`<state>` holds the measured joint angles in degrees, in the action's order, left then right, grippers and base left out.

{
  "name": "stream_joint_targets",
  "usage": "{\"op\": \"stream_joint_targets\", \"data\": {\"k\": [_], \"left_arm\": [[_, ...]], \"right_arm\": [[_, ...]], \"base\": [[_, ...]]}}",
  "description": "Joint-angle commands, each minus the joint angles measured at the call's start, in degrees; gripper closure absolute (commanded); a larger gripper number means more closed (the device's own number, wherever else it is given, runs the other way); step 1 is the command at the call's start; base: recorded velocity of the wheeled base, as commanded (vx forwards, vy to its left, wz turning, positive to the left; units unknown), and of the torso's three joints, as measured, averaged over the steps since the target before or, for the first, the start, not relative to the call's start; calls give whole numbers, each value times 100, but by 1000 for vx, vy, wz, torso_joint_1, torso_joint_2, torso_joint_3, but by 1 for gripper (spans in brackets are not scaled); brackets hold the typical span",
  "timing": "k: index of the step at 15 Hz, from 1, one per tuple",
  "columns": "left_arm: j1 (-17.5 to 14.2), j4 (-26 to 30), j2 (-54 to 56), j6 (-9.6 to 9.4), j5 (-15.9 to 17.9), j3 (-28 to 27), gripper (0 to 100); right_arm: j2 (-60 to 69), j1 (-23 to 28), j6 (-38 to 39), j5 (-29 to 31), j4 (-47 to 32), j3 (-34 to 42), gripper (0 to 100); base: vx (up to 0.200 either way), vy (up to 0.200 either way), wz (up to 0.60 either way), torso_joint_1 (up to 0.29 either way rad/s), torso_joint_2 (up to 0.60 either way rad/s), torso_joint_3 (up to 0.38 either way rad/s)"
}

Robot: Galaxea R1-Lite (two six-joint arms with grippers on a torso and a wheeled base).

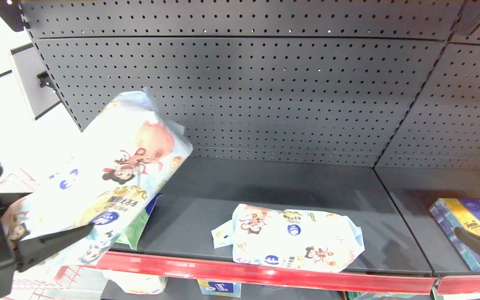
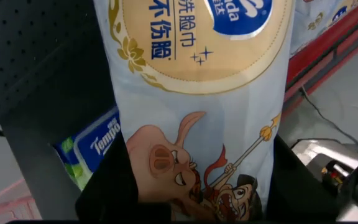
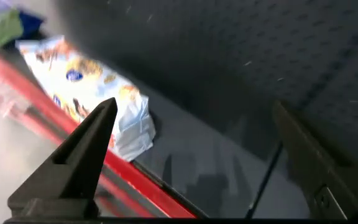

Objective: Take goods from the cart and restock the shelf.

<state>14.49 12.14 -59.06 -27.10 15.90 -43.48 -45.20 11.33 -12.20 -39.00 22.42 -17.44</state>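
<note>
The left gripper (image 2: 201, 193) is clamped on a pack (image 1: 111, 175), a soft pillow-shaped bundle in glossy white film printed with cartoon figures. It hangs tilted over the left end of the shelf (image 1: 265, 183), its crimped far end raised toward the pegboard (image 1: 265, 96). The shelf is flat dark grey metal. The pegboard behind it is matte, with even rows of small holes, and a shiny red strip (image 1: 265, 273) runs along the shelf's front edge.

A second pack (image 1: 294, 239) of the same print lies flat near the front edge at mid-shelf, its film wrinkled and its end seals flared. A green pack (image 1: 138, 227) with a blue corner lies beneath the held one. A blue box (image 1: 473, 225) with hard square corners sits in the bay to the right.

The head view alone shows the box; the red wire cart (image 1: 71, 273) shows at lower left both there and in the left wrist view. The left wrist view shows the held pack close up, with a gold oval label above a pig-faced figure and dark fingers (image 2: 110, 186) pressing both its sides. The right wrist view shows the right gripper (image 3: 194, 106) near the shelf front, its black wedge-shaped fingers spread wide with nothing between them, and the second pack beyond.
</note>
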Motion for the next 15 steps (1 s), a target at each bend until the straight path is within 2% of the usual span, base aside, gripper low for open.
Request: {"op": "stream_joint_targets", "data": {"k": [1, 2, 3, 7, 8, 10, 14, 15], "left_arm": [[159, -177, -1204, -639, 203, -450, 100], [203, -203, -1547, -902, 221, -732, 100], [361, -203, -1942, -1025, 221, -1110, 100], [880, -203, -3173, -1096, 221, -2358, 100], [959, -203, -3480, -1245, 221, -2656, 100], [994, -203, -3885, -1535, 221, -2973, 100], [994, -203, -4438, -1737, 247, -3439, 100], [994, -203, -4544, -1843, 300, -3562, 100]], "right_arm": [[1418, 256, 350, 138, -9, 365, 0], [1646, 256, 350, 129, -9, 488, 0], [1875, 239, 350, 120, -9, 646, 0], [2543, 10, 429, 59, -18, 1182, 0], [2587, -104, 456, 59, -18, 1279, 0], [2613, -148, 596, 59, -18, 1314, 0], [2727, -139, 675, 68, -18, 1437, 0], [2780, -131, 675, 68, -18, 1498, 0]], "base": [[0, 0, 0, 0, 0, 0], [0, 0, 0, 0, 0, 0], [0, 0, 0, 0, 0, 0], [0, 0, 0, 0, 0, 0], [0, 0, 0, 0, 0, 0], [0, 0, 0, 0, 0, 0], [0, 0, 0, 0, 0, 0], [0, 0, 0, 0, 0, 0]]}}
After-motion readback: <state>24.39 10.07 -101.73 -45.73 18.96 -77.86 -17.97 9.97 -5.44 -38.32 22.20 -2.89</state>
